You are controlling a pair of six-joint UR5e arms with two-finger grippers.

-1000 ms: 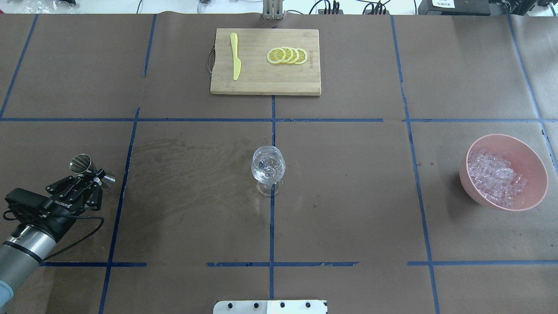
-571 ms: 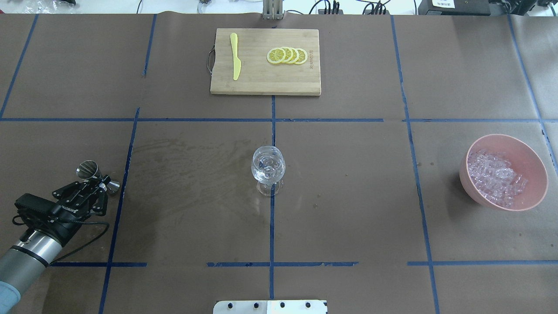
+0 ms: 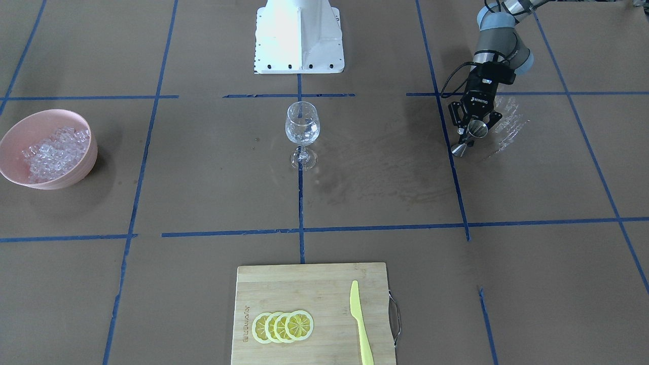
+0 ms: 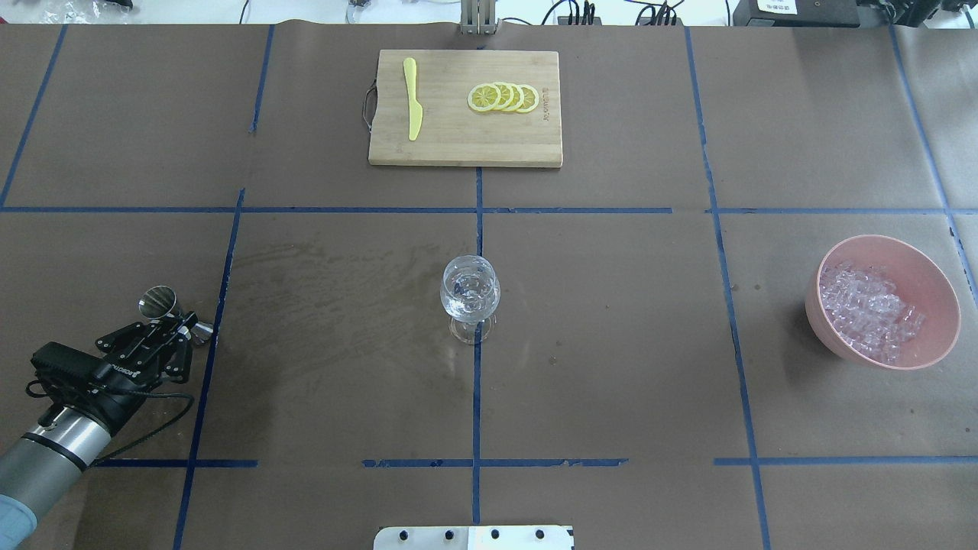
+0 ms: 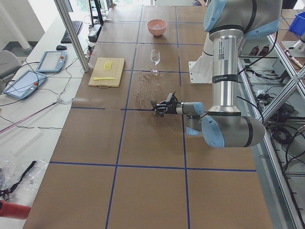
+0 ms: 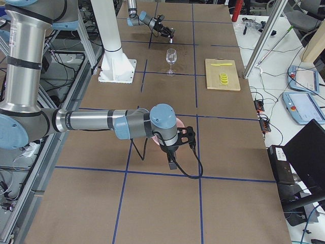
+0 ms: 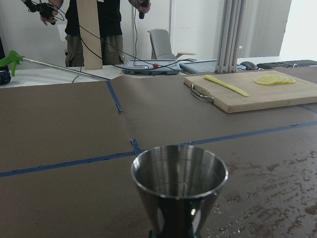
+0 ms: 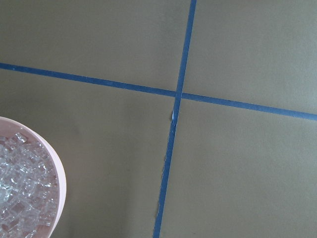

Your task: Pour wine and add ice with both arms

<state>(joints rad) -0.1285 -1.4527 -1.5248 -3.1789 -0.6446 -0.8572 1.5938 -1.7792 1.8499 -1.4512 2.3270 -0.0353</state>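
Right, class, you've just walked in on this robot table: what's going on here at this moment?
The left pincer is shut on a small metal jigger down at the table's left side, well away from the wine glass standing at the centre. The ice lies heaped in a pink bowl on the right, with the right arm near it. A cutting board with lemon slices and a yellow knife sits at the far edge, nothing touching it.

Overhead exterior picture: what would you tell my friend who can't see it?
The robot's left hand grips a steel jigger at the near left of the table. A wine glass stands in the middle, a pink bowl of ice sits at the right, and a cutting board at the far side carries lemon slices and a yellow knife.
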